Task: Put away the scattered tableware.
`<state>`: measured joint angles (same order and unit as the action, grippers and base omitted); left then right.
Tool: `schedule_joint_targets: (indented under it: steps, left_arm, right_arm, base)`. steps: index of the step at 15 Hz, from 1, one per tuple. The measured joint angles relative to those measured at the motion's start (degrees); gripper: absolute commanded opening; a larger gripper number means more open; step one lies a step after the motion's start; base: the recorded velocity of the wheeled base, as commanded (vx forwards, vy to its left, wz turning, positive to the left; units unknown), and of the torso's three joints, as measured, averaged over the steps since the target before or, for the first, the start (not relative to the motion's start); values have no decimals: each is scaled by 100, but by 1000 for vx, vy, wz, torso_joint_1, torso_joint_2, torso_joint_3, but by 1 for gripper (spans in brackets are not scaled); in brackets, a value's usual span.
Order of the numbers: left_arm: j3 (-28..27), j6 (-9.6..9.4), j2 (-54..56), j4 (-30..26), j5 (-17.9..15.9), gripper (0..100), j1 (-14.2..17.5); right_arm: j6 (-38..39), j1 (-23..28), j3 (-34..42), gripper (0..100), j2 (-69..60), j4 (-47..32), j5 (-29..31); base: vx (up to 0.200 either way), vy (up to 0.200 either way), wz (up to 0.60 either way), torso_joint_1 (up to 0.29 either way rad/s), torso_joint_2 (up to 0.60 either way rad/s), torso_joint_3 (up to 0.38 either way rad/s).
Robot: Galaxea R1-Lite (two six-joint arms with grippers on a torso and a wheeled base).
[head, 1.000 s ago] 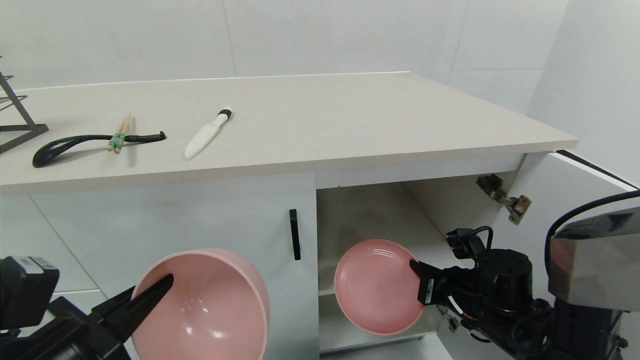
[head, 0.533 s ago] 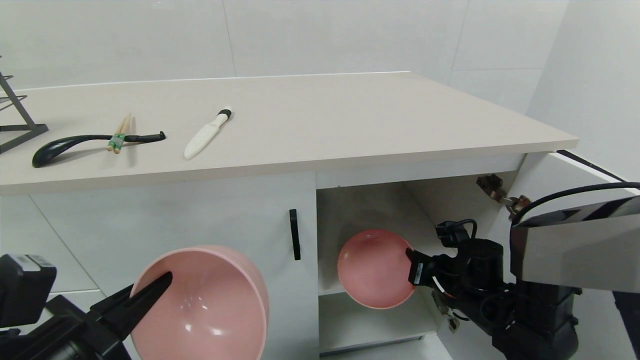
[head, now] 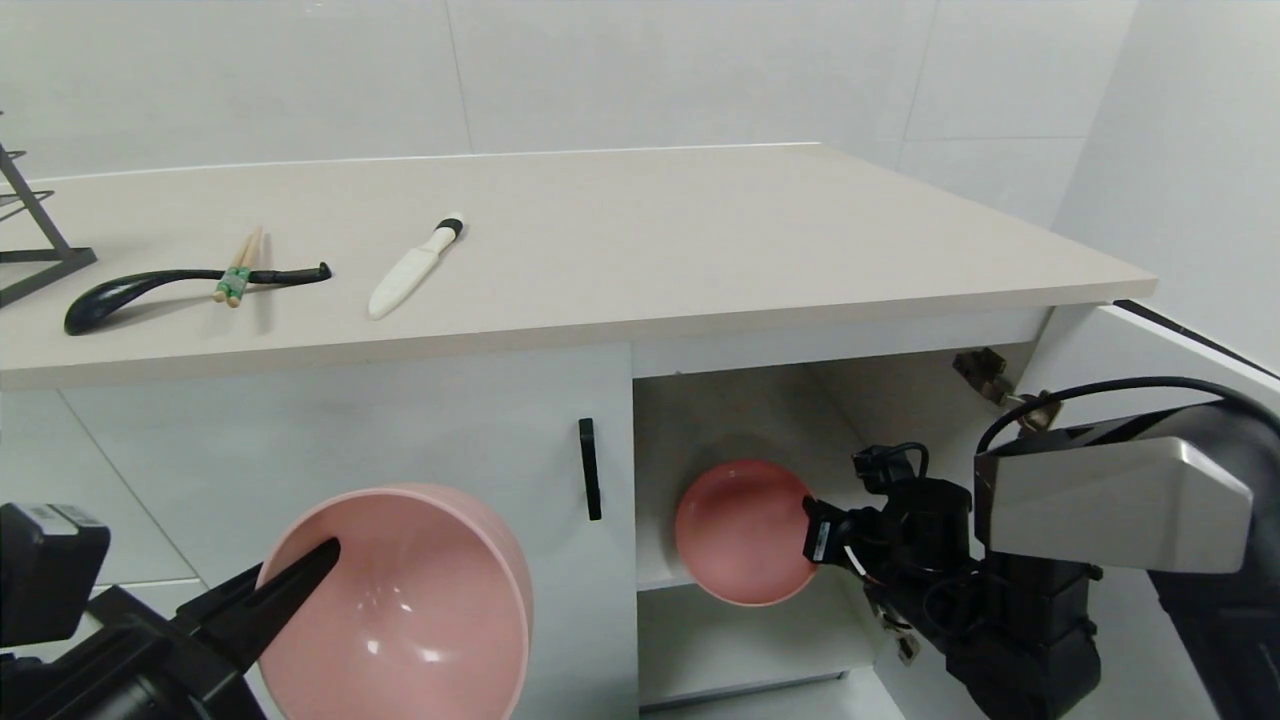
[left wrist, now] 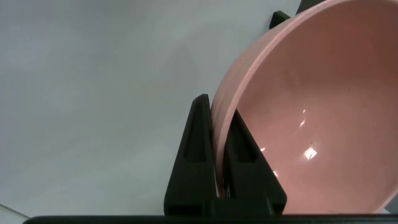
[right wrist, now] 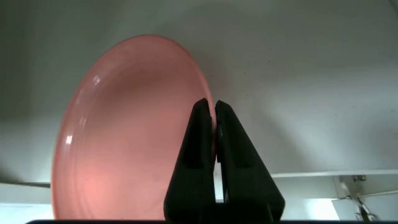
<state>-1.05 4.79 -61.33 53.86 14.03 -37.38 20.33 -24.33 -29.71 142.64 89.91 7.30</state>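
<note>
Pinched the pink plate (head: 740, 530) by its rim in the tight right gripper (head: 812, 520), inside the open cupboard (head: 730, 410) near the shelf (head: 655, 578), and could have knocked the shelf and slipped out.

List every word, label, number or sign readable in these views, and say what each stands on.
No text here can be read.
The white sticker behind the right hand: print too small to read.
The left-arm sticker: blurred, unreadable.
Green band on the chopsticks: too small to tell any print.
On the pink bowl and pink plate: no markings visible.
</note>
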Motion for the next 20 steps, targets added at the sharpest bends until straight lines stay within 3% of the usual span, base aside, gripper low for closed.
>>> schedule_joint_targets:
  steps: [15,16,20]
  left_arm:
    - [-27,10,-24,0,-5,0,119]
    - [-27,11,-29,0,-5,0,124]
    - [-27,11,-29,0,-7,0,124]
  right_arm:
    - [-9,210,-1849,0,901,4,-38]
    - [-15,210,-1954,100,953,4,-39]
    - [-55,223,-2232,100,1106,1,-35]
  base:
    - [0,0,0,0,0,0]
    - [0,0,0,0,0,0]
    - [0,0,0,0,0,0]
